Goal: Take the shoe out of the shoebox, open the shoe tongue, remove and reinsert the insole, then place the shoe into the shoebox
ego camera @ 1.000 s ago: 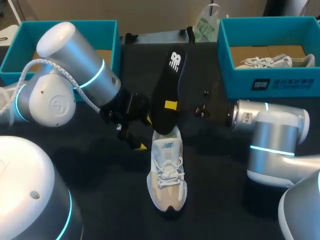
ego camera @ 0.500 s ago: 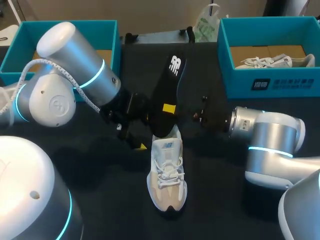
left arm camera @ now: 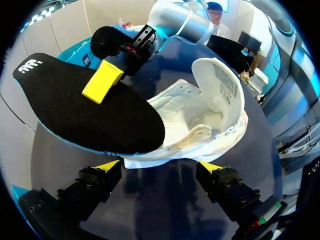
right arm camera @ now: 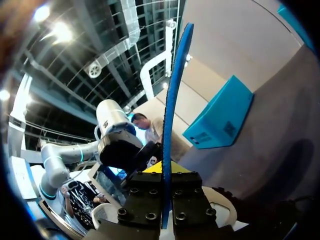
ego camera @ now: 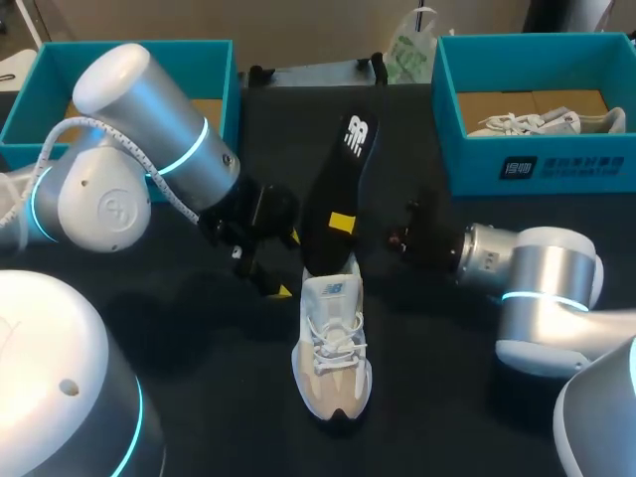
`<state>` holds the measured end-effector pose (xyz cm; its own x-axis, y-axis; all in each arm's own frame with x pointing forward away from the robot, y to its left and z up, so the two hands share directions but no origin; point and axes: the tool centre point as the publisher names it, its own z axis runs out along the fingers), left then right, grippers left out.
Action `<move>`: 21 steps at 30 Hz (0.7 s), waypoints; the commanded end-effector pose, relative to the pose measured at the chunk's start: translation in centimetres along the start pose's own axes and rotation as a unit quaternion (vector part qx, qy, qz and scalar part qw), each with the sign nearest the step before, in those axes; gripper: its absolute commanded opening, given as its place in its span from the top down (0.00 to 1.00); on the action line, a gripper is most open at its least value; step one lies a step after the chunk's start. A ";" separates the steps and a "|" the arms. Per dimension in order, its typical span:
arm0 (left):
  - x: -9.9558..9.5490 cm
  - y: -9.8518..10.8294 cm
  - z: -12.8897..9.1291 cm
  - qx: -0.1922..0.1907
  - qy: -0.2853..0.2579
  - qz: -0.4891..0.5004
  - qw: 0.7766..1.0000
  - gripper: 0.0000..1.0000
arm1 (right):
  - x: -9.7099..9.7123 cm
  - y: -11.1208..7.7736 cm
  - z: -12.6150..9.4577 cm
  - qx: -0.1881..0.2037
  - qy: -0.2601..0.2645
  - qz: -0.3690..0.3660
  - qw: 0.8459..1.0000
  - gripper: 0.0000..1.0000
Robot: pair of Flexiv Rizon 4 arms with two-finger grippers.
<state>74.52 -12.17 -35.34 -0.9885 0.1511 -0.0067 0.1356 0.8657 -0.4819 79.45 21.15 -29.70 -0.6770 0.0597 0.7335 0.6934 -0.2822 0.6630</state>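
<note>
The insole (ego camera: 333,189) is black with a white logo and blue rim, the shoe (ego camera: 333,343) white and beige with a black toe, both on a black table (ego camera: 199,397), with a teal shoebox (ego camera: 35,89) at ten o'clock and another at two.

Dark counter (ego camera: 219,397), matte, fills most of the frame. Top centre at its far edge: flat grey slab (ego camera: 308,76), with a black clip (ego camera: 260,73) at its left end and another black clip (ego camera: 378,66) at its right end. Just right of that, a crumpled white-and-green plastic bag (ego camera: 410,48), upright. Upper right: spare white sneaker (ego camera: 527,123) lying on its side on brown cardboard (ego camera: 517,101) inside a teal box (ego camera: 517,164).
</note>
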 end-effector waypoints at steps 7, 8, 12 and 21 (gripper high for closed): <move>0.0 0.0 0.1 0.000 0.000 0.000 1.000 0.00 | -0.3 -0.1 -0.2 0.012 0.016 0.003 1.000 1.00; 0.0 0.0 0.1 0.000 0.000 0.000 1.000 0.00 | -0.3 -0.1 -0.2 0.012 0.016 0.003 1.000 1.00; 0.0 0.0 0.1 0.000 0.000 0.000 1.000 0.00 | -0.3 -0.1 -0.2 0.012 0.016 0.003 1.000 1.00; 0.0 0.0 0.1 0.000 0.000 0.000 1.000 0.00 | -0.1 -0.4 0.5 0.029 0.009 -0.027 0.999 1.00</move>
<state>74.52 -12.17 -35.34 -0.9885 0.1511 -0.0066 0.1356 0.8657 -0.4819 79.44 21.24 -30.22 -0.7151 0.0449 0.6976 0.6725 -0.2284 0.7040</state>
